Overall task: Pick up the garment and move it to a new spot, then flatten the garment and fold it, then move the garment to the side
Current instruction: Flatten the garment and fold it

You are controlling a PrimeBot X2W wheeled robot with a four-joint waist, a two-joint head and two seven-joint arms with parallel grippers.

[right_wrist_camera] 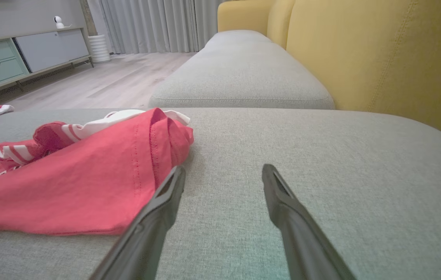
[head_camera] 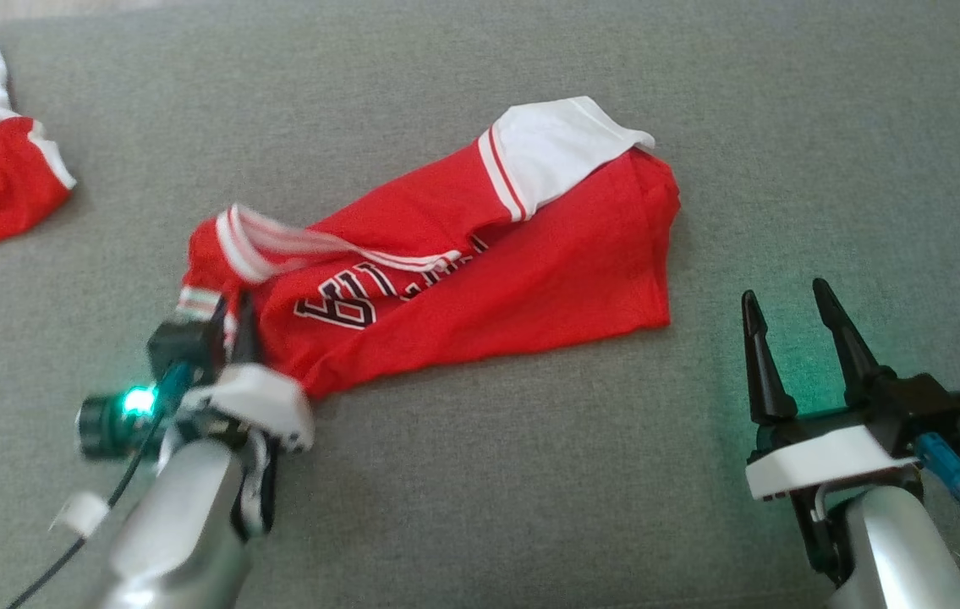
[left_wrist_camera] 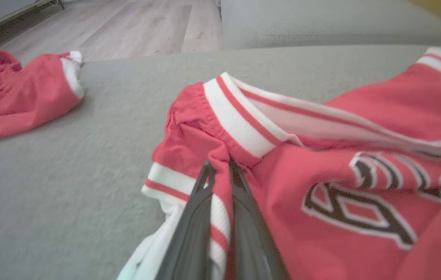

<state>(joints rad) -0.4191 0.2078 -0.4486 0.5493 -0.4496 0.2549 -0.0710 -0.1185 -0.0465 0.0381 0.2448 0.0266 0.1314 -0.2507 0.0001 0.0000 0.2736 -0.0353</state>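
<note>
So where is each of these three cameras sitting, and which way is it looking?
Head view: on the robot's head, looking down at the grey sofa seat; shows the left gripper shut on the red jersey and the right gripper open.
Left wrist view: on the left wrist, looking along its closed fingers over the jersey, a second red garment beyond.
Right wrist view: on the right wrist, looking along its spread fingers toward a yellow backrest.
Shared: the jersey shows in all three.

Soft even daylight; green glow by the right end effector (head_camera: 784,292); blurry left wrist view
</note>
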